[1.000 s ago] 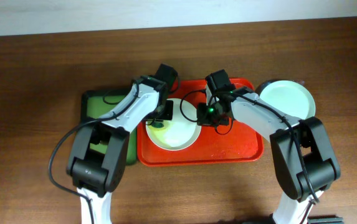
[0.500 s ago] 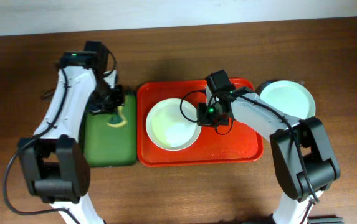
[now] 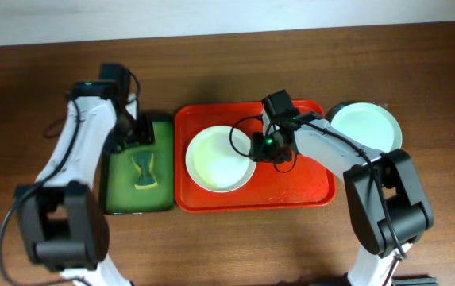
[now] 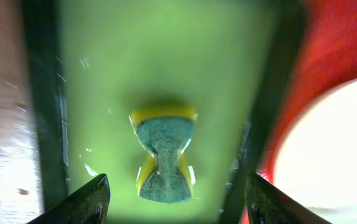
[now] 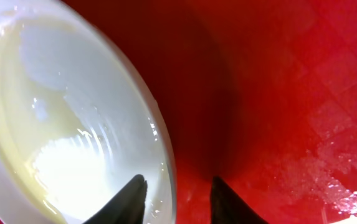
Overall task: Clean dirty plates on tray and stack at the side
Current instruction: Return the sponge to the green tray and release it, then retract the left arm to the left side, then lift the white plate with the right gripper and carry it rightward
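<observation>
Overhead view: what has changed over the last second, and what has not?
The left gripper swung left from the plate on the red tray to the green tray and let go of the sponge there. The right gripper stayed at the plate's rim; the plate did not move.

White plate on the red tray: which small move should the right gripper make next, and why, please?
Probably close the right gripper on the round white plate and lift: its fingers straddle the rim, and the yellow sponge lies on the dark green tray.
</observation>
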Controlling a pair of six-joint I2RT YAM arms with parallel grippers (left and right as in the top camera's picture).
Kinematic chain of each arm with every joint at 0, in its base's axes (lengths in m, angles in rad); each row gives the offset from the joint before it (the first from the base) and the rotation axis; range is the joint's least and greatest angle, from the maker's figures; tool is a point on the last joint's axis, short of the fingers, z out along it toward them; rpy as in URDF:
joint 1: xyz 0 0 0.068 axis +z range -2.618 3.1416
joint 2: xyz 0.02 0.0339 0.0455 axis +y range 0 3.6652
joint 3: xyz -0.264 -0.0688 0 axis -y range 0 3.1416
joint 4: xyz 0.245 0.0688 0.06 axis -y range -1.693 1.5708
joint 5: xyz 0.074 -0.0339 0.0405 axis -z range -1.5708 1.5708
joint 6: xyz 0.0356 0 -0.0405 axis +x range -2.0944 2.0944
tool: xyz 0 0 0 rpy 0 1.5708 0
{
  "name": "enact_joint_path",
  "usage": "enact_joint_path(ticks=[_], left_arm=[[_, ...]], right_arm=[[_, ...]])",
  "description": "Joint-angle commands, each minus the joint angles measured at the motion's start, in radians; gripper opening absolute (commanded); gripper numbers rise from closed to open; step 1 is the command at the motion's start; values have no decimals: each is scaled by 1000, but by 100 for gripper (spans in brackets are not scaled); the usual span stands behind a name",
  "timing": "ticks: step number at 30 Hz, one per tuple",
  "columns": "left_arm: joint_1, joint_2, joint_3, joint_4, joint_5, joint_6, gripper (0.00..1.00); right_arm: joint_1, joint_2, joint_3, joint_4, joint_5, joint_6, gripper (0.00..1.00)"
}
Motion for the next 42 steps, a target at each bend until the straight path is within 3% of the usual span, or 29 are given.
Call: enact_joint_path(ticks=[1,2,3,10,16,26,28,32,33,34,35,38,40,42], left_arm=[[18,-217,56,-11,-29,-26,89],[23,-254,56,-21,-65,-39,99],[23,-290,56,-38,-102,-90,99],[23,-311,55,-46,-111,-93,99],[34,-311,55,-49,-221,-95,99],[97,-311,55,-90,-188,-109,99],[114,-311,55,-96,-195,-109,99],[259,-311,55,-98,-110,-109,99],[270,-311,55,-101,-93,-109,99],[270,-311,55,-101,-93,-109,99],[269,-311,55,-101,-93,-109,99],[270,-311,55,-101,-93,-109,99],[270,-311,55,-102,-93,-109,99],[270,-311,55,-101,-93,-109,99]], right_arm=[[7,6,-5,2,8,4,38],[7,6,-5,2,8,4,39],[7,6,-5,3,9,4,39],[7,6,-5,2,8,4,47],[7,6,-11,-5,8,5,47],[7,6,-11,-5,8,5,47],[8,6,-11,-5,8,5,41],[35,6,-11,-5,54,5,42],[40,7,-11,-2,55,5,37],[40,8,-11,-2,54,5,16],[40,8,-11,-2,54,5,4],[19,5,32,-18,36,5,4],[-18,4,156,-197,15,3,4],[-21,4,214,-269,16,0,4]])
